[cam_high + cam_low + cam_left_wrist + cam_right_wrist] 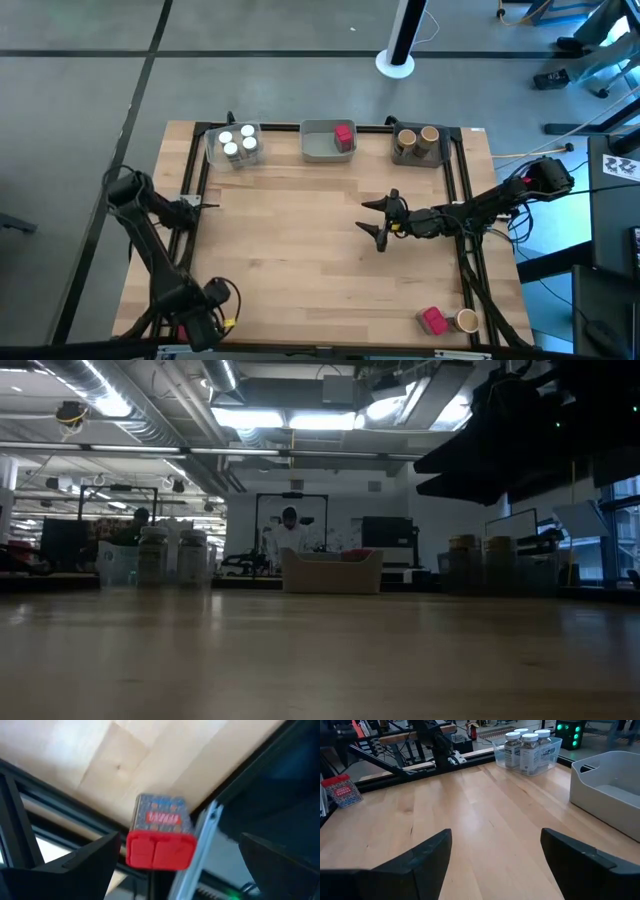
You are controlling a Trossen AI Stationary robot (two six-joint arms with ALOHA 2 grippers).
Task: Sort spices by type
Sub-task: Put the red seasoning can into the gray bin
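Observation:
Three trays line the far edge. A clear tray [235, 146] holds several white-capped jars [527, 745], a grey tray [328, 142] holds one red packet [344, 136], and a dark tray [418, 145] holds two tan jars [407, 139]. Another red packet [433, 320] and a tan jar [466, 320] stand at the near right corner. A third red packet [160, 832] sits by the frame rail at the table's left edge [340, 790]; the left arm hides it from above. My left gripper [175, 875] hangs open above it, pointing down. My right gripper [380, 225] stands open over mid-table.
Black frame rails [195, 170] run along the table's left, far and right edges. The middle of the wooden top [290, 260] is bare. A person [289, 530] shows in the room far behind the table.

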